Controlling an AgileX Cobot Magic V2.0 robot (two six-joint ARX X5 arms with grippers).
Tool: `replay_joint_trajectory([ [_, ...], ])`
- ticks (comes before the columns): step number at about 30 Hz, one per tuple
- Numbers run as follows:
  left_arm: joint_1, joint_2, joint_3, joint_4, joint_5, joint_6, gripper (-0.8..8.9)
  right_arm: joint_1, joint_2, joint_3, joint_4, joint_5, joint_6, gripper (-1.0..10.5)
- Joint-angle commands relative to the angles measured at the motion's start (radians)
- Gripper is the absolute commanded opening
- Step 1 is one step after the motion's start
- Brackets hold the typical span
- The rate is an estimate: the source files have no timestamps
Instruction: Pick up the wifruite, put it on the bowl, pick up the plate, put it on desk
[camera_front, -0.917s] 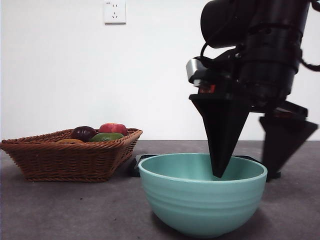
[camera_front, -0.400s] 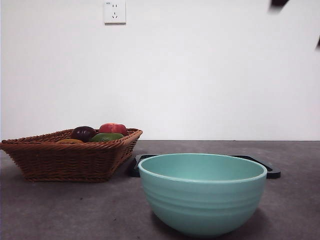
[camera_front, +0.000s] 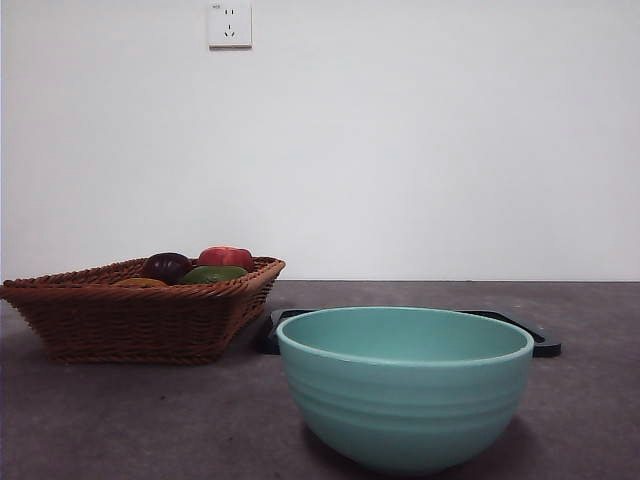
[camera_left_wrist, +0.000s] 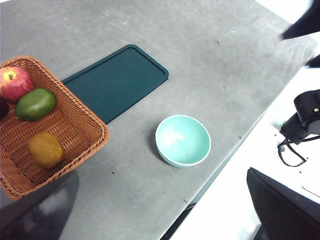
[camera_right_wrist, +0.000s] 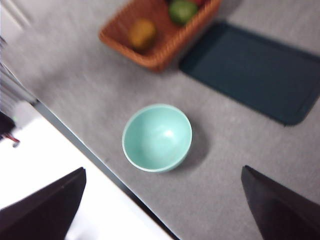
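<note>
Right gripper (camera_right_wrist: 162, 207) high and back from bowl (camera_right_wrist: 157, 137)

Mint-teal bowl (camera_front: 405, 388) beside wicker basket (camera_front: 140, 310) of fruit

One bowl (camera_left_wrist: 183, 140) sits on the one desk (camera_left_wrist: 220, 65), with one dark tray (camera_left_wrist: 116, 81) and one wicker basket (camera_left_wrist: 75, 120). Fruit in the basket comes to four — one wifruite (camera_left_wrist: 45, 149), one green fruit (camera_left_wrist: 35, 104), one red apple (camera_left_wrist: 14, 83) and one dark purple fruit (camera_front: 166, 266). One wall socket (camera_front: 229, 23) is on the wall.
</note>
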Motion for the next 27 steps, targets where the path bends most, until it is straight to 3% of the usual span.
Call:
replay_joint_trajectory([
  [1,-0.006,0.006,0.013,0.01,0.002,0.015,5.63,0.007,-0.064,0.018,0.003,0.001,0.0,5.0],
  [7,-0.006,0.006,0.013,0.01,0.002,0.015,5.6,0.007,-0.172,0.018,0.007,0.002,0.027,4.9],
  [15,-0.006,0.006,0.013,0.011,0.002,0.015,5.51,0.007,-0.182,0.018,0.012,0.002,0.025,4.9],
  [16,-0.006,0.006,0.013,0.011,0.002,0.015,5.19,0.007,-0.182,0.018,0.014,0.005,0.025,4.9],
  [17,-0.006,0.006,0.013,0.01,0.002,0.016,4.11,0.007,-0.182,0.018,0.014,0.015,0.025,4.4],
  [20,-0.005,0.006,0.013,0.014,0.002,0.026,-0.14,0.007,-0.182,0.018,0.015,0.034,0.006,0.0],
  [21,-0.005,0.006,0.013,0.016,0.002,0.025,0.3,0.007,-0.182,0.018,0.02,0.035,0.005,0.3],
  [27,-0.005,0.006,0.013,0.017,0.002,0.025,0.27,0.007,-0.182,0.018,0.025,0.031,0.007,0.3],
])
